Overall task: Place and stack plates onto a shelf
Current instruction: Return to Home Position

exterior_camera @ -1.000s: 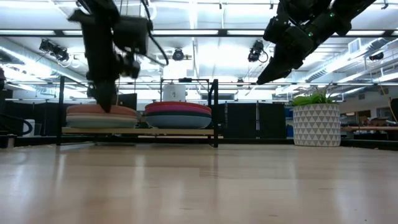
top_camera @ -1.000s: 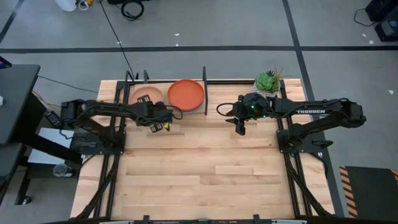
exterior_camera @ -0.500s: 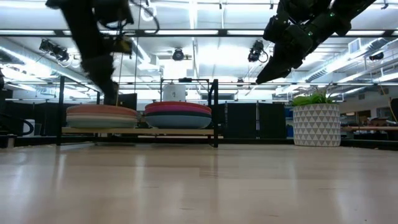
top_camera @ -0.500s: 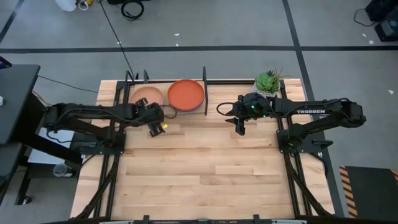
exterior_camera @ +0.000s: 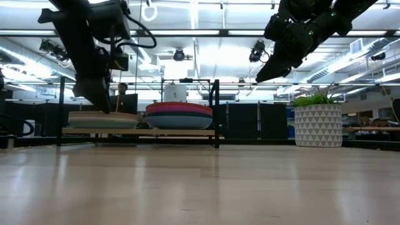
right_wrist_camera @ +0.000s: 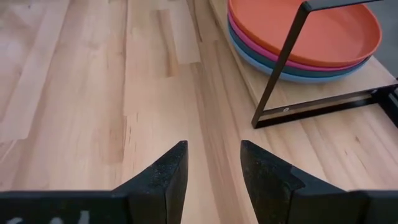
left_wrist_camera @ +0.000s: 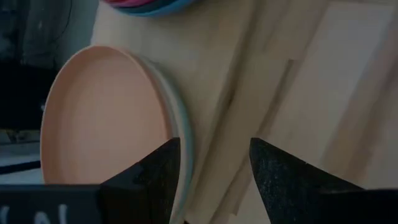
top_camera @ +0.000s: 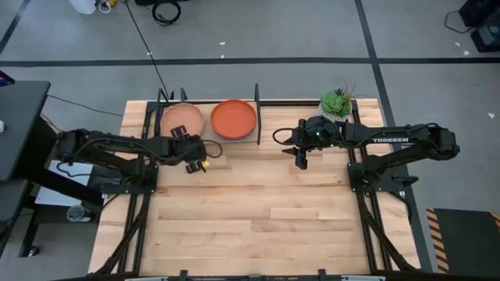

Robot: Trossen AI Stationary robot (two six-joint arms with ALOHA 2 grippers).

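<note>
Two stacks of plates lie on the shelf (exterior_camera: 140, 132) at the table's far edge. The left stack is topped by a tan plate (top_camera: 183, 119) (left_wrist_camera: 106, 118), the right one by an orange plate (top_camera: 233, 117) (right_wrist_camera: 305, 28) over pink and blue ones. My left gripper (top_camera: 197, 162) (left_wrist_camera: 214, 146) hovers open and empty just near of the left stack (exterior_camera: 103, 117), above the shelf's near edge. My right gripper (top_camera: 301, 162) (right_wrist_camera: 213, 146) hangs open and empty over bare table, right of the shelf and well above it (exterior_camera: 259, 80).
A potted green plant (top_camera: 337, 101) (exterior_camera: 317, 122) stands at the far right, close behind the right arm. The shelf's black rod posts (right_wrist_camera: 280, 68) rise at its corners. Bare wooden tabletop (top_camera: 258, 218) stretches across the whole near half.
My left gripper has drawn back from the left stack toward the table's near-left. The tan plate, which stood a little higher on the stack a second ago, now lies flat on it.
</note>
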